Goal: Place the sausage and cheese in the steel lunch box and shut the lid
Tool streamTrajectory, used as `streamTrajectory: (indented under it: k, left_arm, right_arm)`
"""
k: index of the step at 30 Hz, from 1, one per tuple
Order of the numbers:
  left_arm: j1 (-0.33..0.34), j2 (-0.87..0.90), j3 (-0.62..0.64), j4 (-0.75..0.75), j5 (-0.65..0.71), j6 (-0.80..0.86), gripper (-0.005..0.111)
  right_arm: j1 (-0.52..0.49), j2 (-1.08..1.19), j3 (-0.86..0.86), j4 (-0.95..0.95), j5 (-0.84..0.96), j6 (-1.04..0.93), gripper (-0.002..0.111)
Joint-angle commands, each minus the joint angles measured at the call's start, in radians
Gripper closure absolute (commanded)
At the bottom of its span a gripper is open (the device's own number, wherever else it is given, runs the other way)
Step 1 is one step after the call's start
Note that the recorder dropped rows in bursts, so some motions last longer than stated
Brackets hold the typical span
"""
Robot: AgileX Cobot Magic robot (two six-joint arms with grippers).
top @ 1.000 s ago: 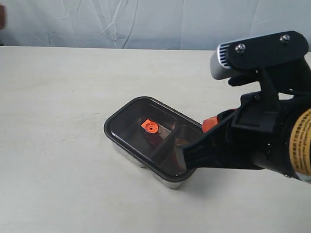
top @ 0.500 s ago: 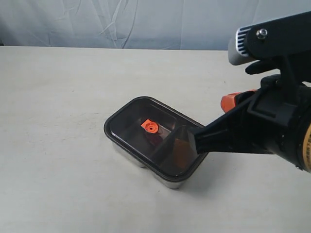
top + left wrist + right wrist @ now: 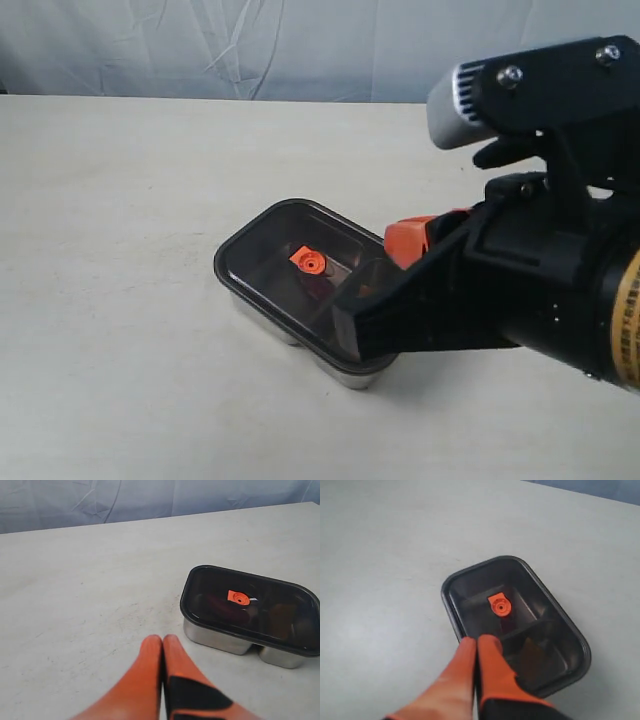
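Right arm still high over the lidded box

The lid (image 3: 285, 235) covers the steel lunch box (image 3: 345, 376) mid-frame, with the sausage (image 3: 507, 625) and cheese (image 3: 530, 652) dim beneath. The right claw (image 3: 476, 642), still raised, hangs pressed together over its lower-right end. The left claw (image 3: 162, 641) is also together, well apart.

A broad off-white surface (image 3: 120, 250), faintly scuffed and flecked with small dark marks, fills the scene under soft, even light. Behind its far edge hangs a creased pale blue-grey backdrop (image 3: 250, 45), its folds showing as thin white lines.
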Motion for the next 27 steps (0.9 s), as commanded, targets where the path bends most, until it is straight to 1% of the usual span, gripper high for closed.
streamTrajectory:
  k: [1,2,3,4,5,6,8,9,10,11,13,15,16,17,18,19,20,21,22,23,24,25,26,27]
  left_arm:
    - [-0.004,-0.004,0.003,-0.006,-0.01,-0.005,0.107]
    - [-0.004,-0.004,0.003,-0.006,-0.01,-0.005,0.107]
    - [-0.004,-0.004,0.003,-0.006,-0.01,-0.005,0.107]
    - [-0.004,-0.004,0.003,-0.006,-0.01,-0.005,0.107]
    - [-0.004,-0.004,0.003,0.001,-0.033,-0.005,0.107]
    - [-0.004,-0.004,0.003,0.018,-0.06,-0.002,0.107]
    - [-0.004,-0.004,0.013,0.065,-0.147,-0.001,0.107]
    - [-0.004,-0.004,0.018,0.094,-0.18,-0.001,0.107]
    - [-0.004,-0.004,0.03,0.125,-0.225,-0.001,0.107]
    - [-0.002,-0.004,0.042,0.151,-0.243,-0.001,0.107]
    - [0.018,-0.004,0.071,0.154,-0.249,0.023,0.107]
    - [0.058,-0.004,0.104,0.132,-0.238,0.069,0.107]
    - [0.093,-0.004,0.123,0.115,-0.229,0.131,0.107]
    - [0.157,-0.004,0.147,0.067,-0.218,0.218,0.107]
    - [0.196,-0.004,0.157,0.045,-0.22,0.255,0.107]
    - [0.271,-0.004,0.167,0.0,-0.228,0.299,0.107]
    - [0.315,-0.004,0.169,-0.031,-0.23,0.323,0.107]
    - [0.405,-0.004,0.169,-0.086,-0.245,0.33,0.107]
    - [0.449,-0.004,0.169,-0.121,-0.258,0.33,0.107]
    - [0.517,-0.004,0.169,-0.17,-0.296,0.33,0.107]
    - [0.549,-0.004,0.169,-0.177,-0.313,0.33,0.107]
    - [0.592,-0.004,0.183,-0.171,-0.359,0.33,0.107]
    - [0.619,-0.004,0.219,-0.158,-0.417,0.332,0.107]
    - [0.627,-0.004,0.247,-0.153,-0.46,0.332,0.107]
  right_arm:
    - [-0.12,-0.133,-0.002,-0.083,-0.123,-0.037,0.108]
    - [-0.176,-0.159,0.007,-0.083,-0.181,-0.037,0.108]
    - [-0.292,-0.199,0.032,-0.081,-0.274,-0.037,0.108]
    - [-0.375,-0.231,0.06,-0.066,-0.349,-0.037,0.108]
    - [-0.49,-0.275,0.111,-0.028,-0.493,-0.037,0.108]
    - [-0.562,-0.303,0.152,-0.006,-0.548,-0.037,0.108]
    - [-0.698,-0.366,0.251,0.009,-0.756,-0.037,0.108]
    - [-0.747,-0.396,0.296,0.006,-0.827,-0.037,0.108]
    - [-0.817,-0.446,0.363,0.006,-0.921,-0.037,0.108]
    - [-0.86,-0.48,0.406,0.009,-0.969,-0.037,0.108]
    - [-0.956,-0.574,0.503,0.009,-1.038,-0.017,0.108]
    - [-1.031,-0.661,0.572,0.007,-1.052,0.021,0.108]
    - [-1.072,-0.706,0.603,0.005,-1.052,0.047,0.108]
    - [-1.152,-0.783,0.657,0.005,-1.052,0.081,0.108]
    - [-1.189,-0.814,0.678,0.005,-1.052,0.102,0.108]
    - [-1.255,-0.862,0.713,0.005,-1.052,0.135,0.108]
    - [-1.291,-0.884,0.731,0.005,-1.054,0.147,0.108]
    - [-1.358,-0.919,0.766,0.005,-1.071,0.172,0.108]
    - [-1.396,-0.938,0.786,0.005,-1.09,0.18,0.108]
    - [-1.454,-0.968,0.789,0.005,-1.124,0.182,0.108]
    - [-1.473,-0.971,0.789,-0.026,-1.12,0.188,0.108]
    - [-1.485,-0.971,0.789,-0.063,-1.139,0.191,0.108]
    - [-1.485,-0.971,0.789,-0.113,-1.134,0.189,0.108]
    - [-1.485,-0.971,0.789,-0.138,-1.134,0.189,0.108]
